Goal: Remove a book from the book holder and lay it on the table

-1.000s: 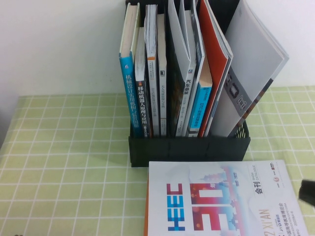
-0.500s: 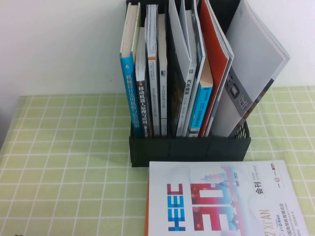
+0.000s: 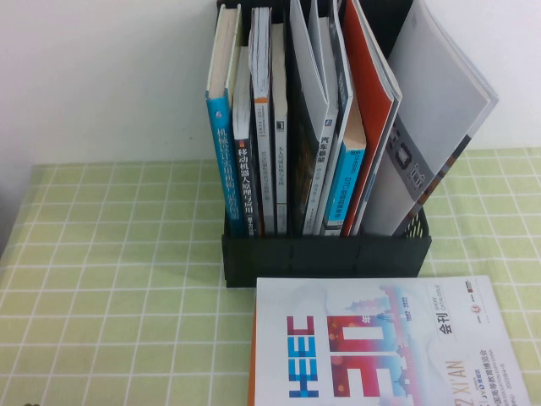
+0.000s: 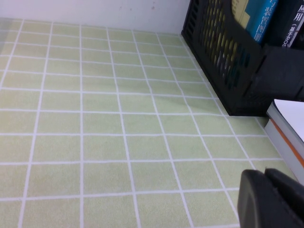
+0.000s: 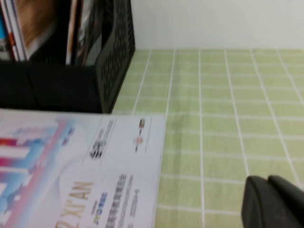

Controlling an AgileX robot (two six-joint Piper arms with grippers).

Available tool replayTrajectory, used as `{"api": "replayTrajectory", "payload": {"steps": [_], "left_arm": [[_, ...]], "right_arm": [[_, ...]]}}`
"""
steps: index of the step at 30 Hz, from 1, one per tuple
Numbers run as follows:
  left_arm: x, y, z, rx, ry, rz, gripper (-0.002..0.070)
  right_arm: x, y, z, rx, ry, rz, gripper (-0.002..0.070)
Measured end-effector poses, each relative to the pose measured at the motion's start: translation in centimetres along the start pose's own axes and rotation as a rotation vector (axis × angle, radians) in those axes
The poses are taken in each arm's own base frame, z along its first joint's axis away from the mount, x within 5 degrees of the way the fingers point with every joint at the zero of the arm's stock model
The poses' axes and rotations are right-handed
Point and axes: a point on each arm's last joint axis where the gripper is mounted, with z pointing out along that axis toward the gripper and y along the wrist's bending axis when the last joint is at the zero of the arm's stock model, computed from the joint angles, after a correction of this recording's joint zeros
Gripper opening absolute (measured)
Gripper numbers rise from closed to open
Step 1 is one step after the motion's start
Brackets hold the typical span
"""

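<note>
Left gripper (image 4: 271, 199): seen only in the left wrist view, low over the bare counter (image 4: 109, 123), well in front of the holder and off to its left. Its fingers (image 4: 256, 197) look pressed together, holding nothing and touching nothing.

Right gripper (image 5: 273, 202): seen only in the right wrist view, over open cloth to the right of the book and apart from it. Its fingers (image 5: 259, 199) are fully closed and empty.

Book (image 3: 380, 347): lies flat and face up on the counter just in front of the holder, cover showing blue "HEEC" letters and red numerals. Its far edge sits close to the holder's front wall; whether the two touch cannot be told. The near edge runs out of the high view.

Handling, as a judgement: thick and fairly stiff, with a glossy cover likely to slip. Best taken at the spine or a free edge.

Task state, as a judgement: the book is already laid down, so the job looks done.

Book holder (image 3: 325, 254): black slatted rack, upright behind the book, packed with standing volumes.

Grey-white magazine (image 3: 431, 127): leans outward in the holder's rightmost compartment.
</note>
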Motion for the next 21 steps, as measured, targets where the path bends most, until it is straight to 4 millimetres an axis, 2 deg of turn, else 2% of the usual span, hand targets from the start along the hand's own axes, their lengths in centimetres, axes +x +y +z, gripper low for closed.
{"api": "replayTrajectory", "payload": {"steps": [2, 21], "left_arm": [[0.00, 0.00, 0.00, 0.000, 0.000, 0.000, -0.0002], [0.00, 0.00, 0.00, 0.000, 0.000, 0.002, -0.0002]], "right_arm": [[0.94, 0.13, 0.13, -0.015, 0.069, 0.011, -0.0001], [0.96, -0.08, 0.14, 0.030, 0.071, 0.041, -0.0001]]}}
